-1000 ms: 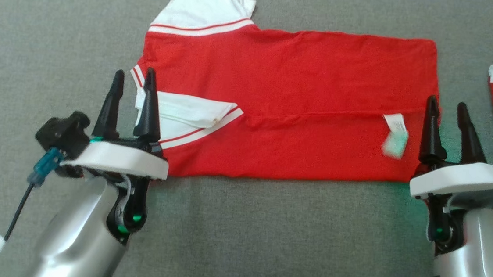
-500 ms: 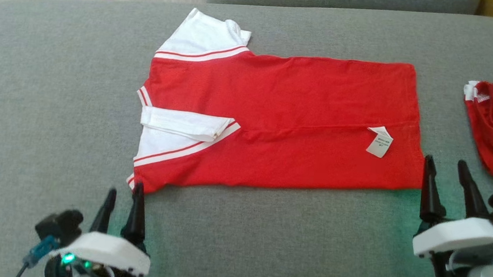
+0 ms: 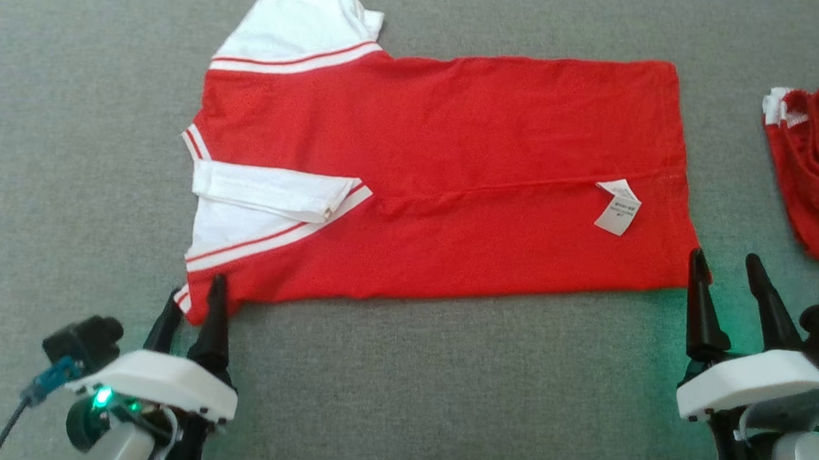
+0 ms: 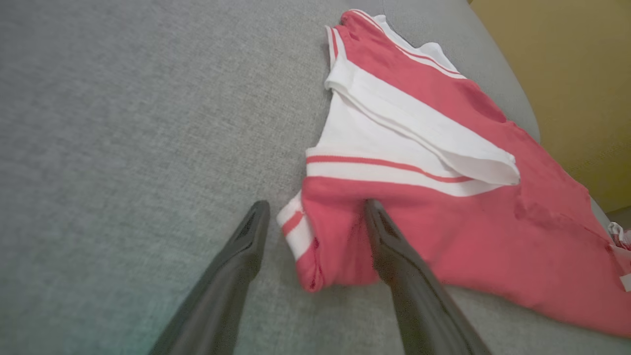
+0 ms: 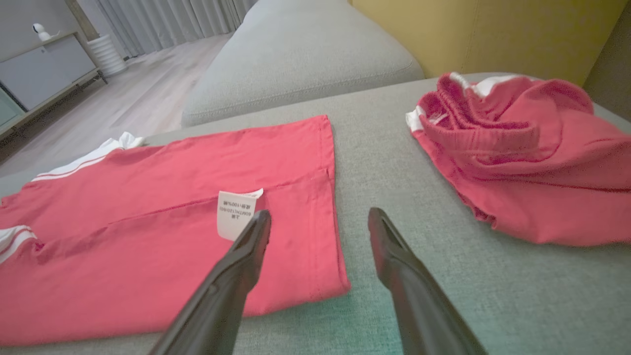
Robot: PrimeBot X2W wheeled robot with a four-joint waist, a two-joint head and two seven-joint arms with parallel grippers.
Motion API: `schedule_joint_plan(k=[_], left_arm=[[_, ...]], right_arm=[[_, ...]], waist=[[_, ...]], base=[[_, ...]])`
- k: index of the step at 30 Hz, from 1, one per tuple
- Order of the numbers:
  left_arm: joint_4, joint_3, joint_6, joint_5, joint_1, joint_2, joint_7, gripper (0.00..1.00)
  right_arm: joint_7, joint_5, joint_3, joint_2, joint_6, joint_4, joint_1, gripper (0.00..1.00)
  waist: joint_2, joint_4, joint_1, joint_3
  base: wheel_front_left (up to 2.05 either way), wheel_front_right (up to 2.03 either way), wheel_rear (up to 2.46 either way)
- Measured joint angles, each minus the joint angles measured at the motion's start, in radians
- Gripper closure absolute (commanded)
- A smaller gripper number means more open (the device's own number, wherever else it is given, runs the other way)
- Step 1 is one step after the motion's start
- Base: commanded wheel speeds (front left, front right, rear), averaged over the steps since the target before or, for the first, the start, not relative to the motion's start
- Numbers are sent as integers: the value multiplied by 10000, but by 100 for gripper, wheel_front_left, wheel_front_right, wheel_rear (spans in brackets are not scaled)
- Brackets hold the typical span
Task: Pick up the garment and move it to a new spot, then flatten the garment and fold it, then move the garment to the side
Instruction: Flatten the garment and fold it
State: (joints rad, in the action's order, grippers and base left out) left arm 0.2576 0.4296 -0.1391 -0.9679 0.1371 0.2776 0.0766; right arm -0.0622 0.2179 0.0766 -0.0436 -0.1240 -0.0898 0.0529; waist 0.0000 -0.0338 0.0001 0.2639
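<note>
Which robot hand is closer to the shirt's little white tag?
Right. The right gripper is at the shirt corner near the tag; the left gripper at the near left corner.

red-white garment (image 3: 442, 181) folded flat on sofa

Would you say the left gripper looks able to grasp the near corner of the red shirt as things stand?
Probably yes: the left gripper is open, its fingers straddle that corner of the red shirt, and nothing lies between.
</note>
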Motion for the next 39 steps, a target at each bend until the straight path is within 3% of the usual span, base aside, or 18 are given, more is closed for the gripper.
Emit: schedule_joint_plan(k=[1,3,12,13,17,23,26,29,33,39], left_arm=[[0,0,0,0,0,0,0,43],[6,0,82,0,103,13,-17,100],[-518,-21,157,284,109,222,408,100],[-692,-23,148,343,109,291,407,100],[-1406,13,36,556,109,407,407,100],[-2491,88,-194,740,95,688,295,100],[-3177,173,-305,917,94,947,100,100],[-4418,171,-621,974,19,1290,-316,100],[-5219,320,-951,965,-582,1666,-915,100],[-5260,637,-1369,779,-2306,1735,-1043,100]], right_arm=[[0,0,0,0,0,0,0,0],[-17,4,2,0,0,-134,20,0],[-293,357,-2,0,0,-1319,410,0],[-305,462,17,-2,0,-1494,502,7],[-426,918,13,-2,0,-2220,881,100],[-374,1833,219,2,0,-2397,1220,100],[-522,2021,535,0,0,-1870,1265,100],[-1411,2029,922,0,0,-905,1130,100],[-2441,1751,947,0,0,-56,166,100],[-2740,1858,955,29,0,518,-1522,100]], waist=[[0,0,0,0],[0,-42,0,109],[0,183,0,102],[0,234,0,84],[0,427,1,3],[0,549,0,-315],[0,560,0,-559],[0,549,-1,-895],[0,516,-2,-1113],[0,448,-2,-1104]], base=[[0,0,0],[0,0,0],[0,0,0],[0,0,0],[0,0,0],[0,0,0],[0,0,0],[0,0,0],[0,0,0],[0,0,0]])
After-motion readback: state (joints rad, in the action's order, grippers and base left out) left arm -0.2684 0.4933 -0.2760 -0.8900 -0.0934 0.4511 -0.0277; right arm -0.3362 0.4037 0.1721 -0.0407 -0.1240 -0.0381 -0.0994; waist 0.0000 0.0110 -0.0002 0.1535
